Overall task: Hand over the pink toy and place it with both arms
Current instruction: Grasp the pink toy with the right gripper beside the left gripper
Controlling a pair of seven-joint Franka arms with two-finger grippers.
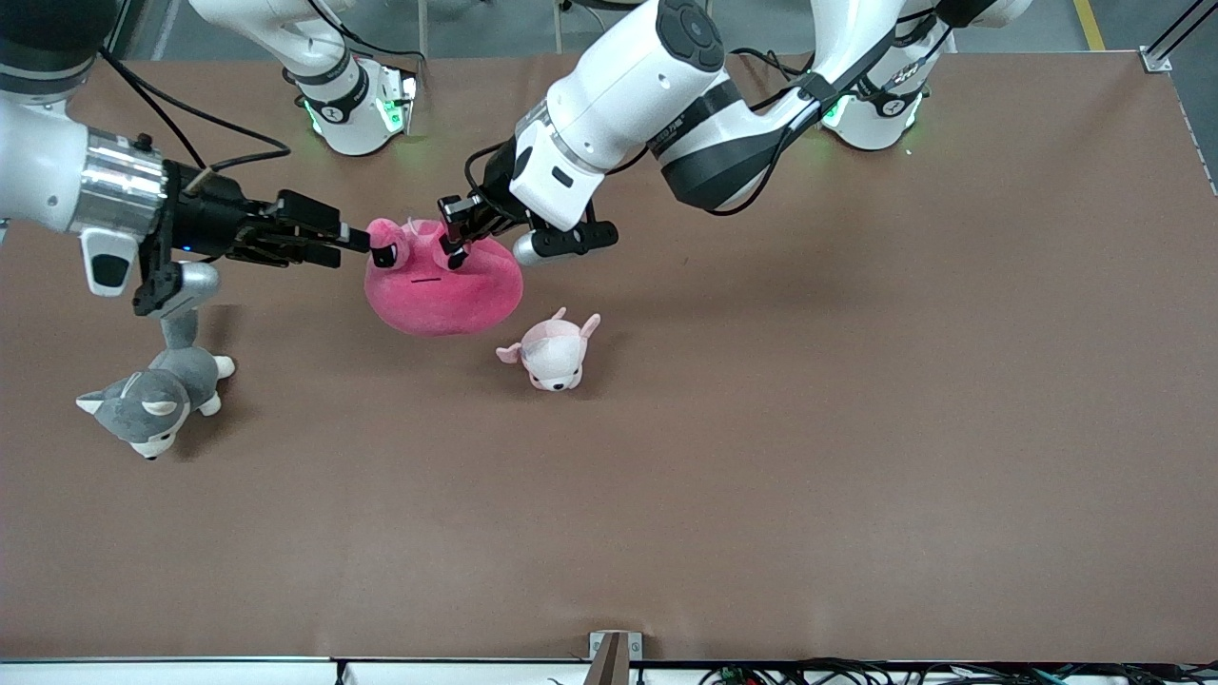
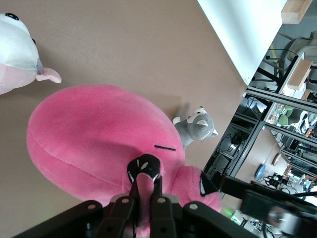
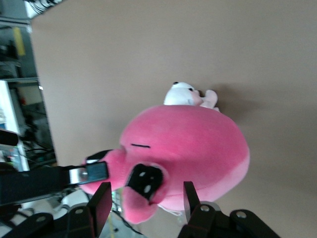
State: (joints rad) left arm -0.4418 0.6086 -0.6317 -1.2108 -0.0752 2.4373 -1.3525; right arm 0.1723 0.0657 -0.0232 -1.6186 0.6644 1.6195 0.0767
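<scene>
**Toy mid-handover, both grippers on it**

Pink toy (image 1: 444, 285) sits centre-left of front view, held up over the table. Left gripper (image 1: 455, 249) is clamped tight on its ear. Right gripper (image 1: 366, 245), jaws wide, straddles the other ear without pinching. Risk: if the left lets go before the right closes, the toy drops

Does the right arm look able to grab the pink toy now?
Probably yes: the right claw stands open astride one eye bump of the pink toy; the left claw pinches the other bump.
</scene>
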